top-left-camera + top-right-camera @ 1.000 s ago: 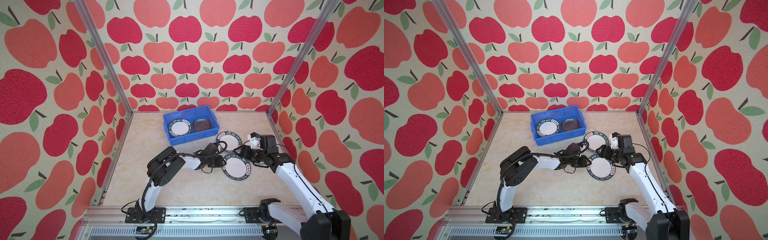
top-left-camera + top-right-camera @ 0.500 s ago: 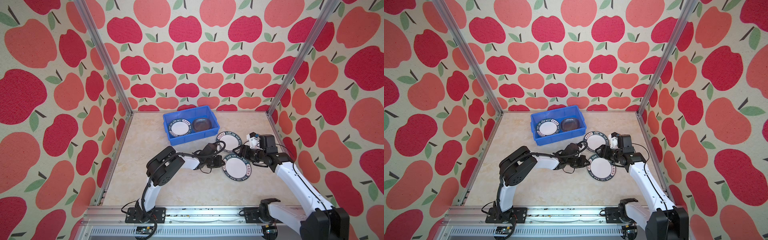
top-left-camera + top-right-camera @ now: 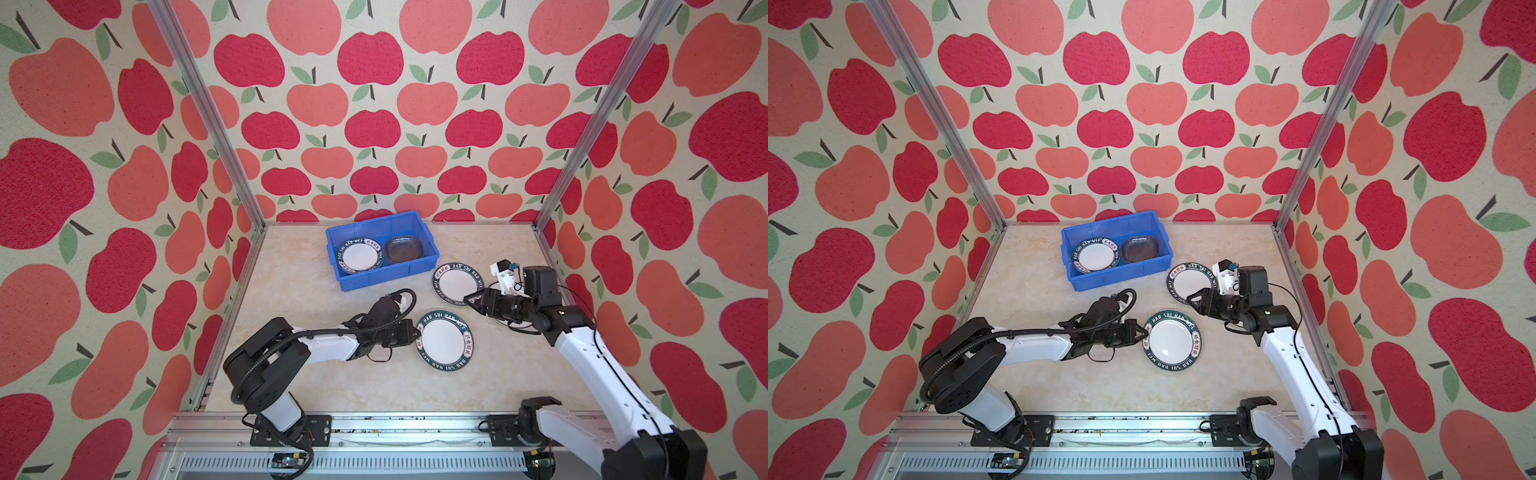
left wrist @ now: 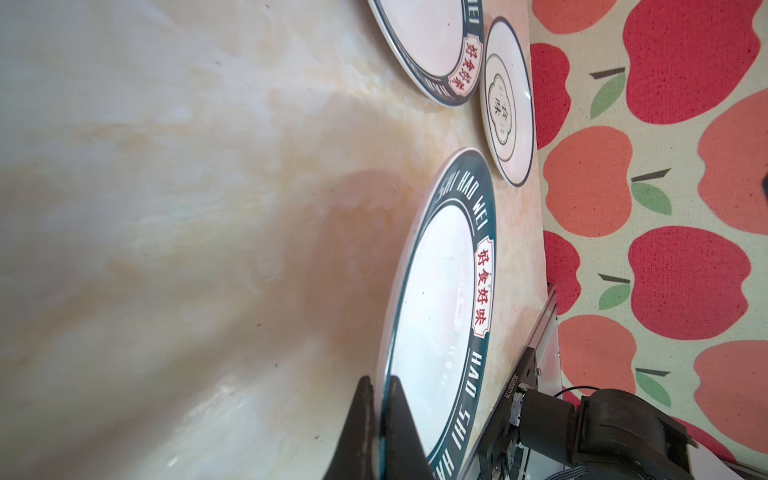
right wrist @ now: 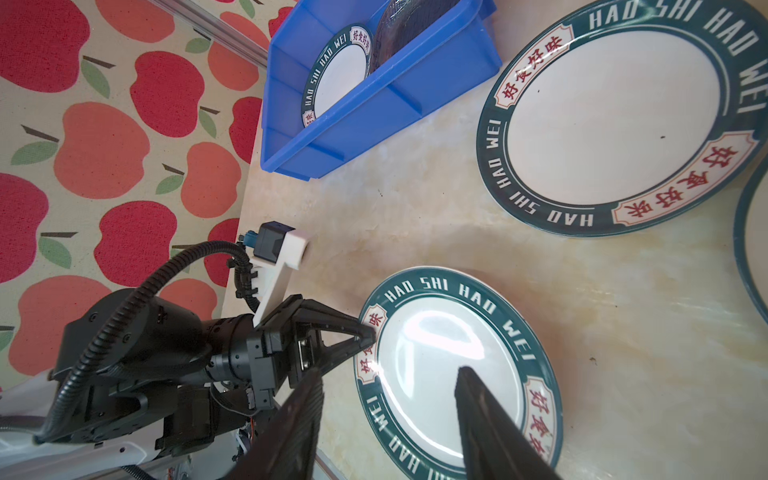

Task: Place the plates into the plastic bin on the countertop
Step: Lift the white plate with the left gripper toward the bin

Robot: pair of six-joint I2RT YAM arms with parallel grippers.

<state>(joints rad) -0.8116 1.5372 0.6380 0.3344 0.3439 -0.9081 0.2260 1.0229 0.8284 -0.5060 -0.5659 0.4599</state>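
left gripper (image 4: 379, 380) closed on plate (image 4: 436, 291) | emblem plate (image 4: 507, 104) hidden from top views

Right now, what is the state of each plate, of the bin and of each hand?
blue bin, upright, holding two plates.
lettered plate, inside the bin.
glass plate, inside the bin.
near plate, outside the bin, rim gripped by the left hand.
far plate, flat on the countertop, untouched.
emblem plate, flat on the countertop, untouched.
left hand, shut on the near plate.
right hand, open, holding nothing.
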